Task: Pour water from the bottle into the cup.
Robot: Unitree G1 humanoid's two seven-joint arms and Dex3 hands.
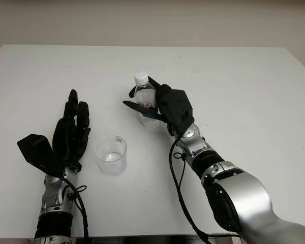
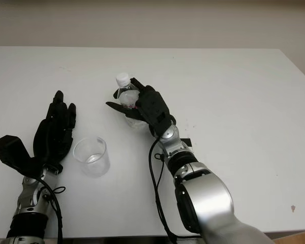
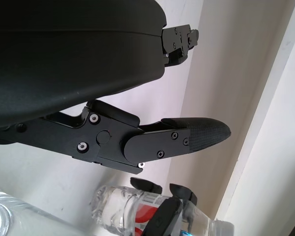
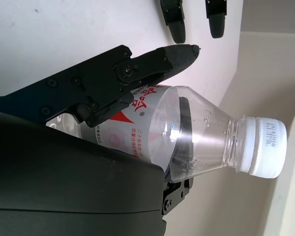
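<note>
We are holding the bottle [image 1: 144, 101] in our right hand [image 1: 165, 109], its fingers [image 4: 152, 61] wrapping the labelled body while the white cap [image 1: 141, 78] is still sitting on the neck (so nothing can be poured yet, by our judgement). The bottle is standing upright near the middle of the table [image 1: 244, 91], its long axis running roughly vertical, and whether its base is touching the surface we cannot tell. The cup [image 1: 111, 155] is standing on the table just to the left of the bottle and nearer to us, so the coming tilt is going to have to carry the neck leftward and down over the cup's open rim. Our left hand [image 1: 71, 132] is waiting open just to the left of the cup, holding nothing, and it is the nearer hand to the cup. We are counting one bottle, one cup and one cap.
</note>
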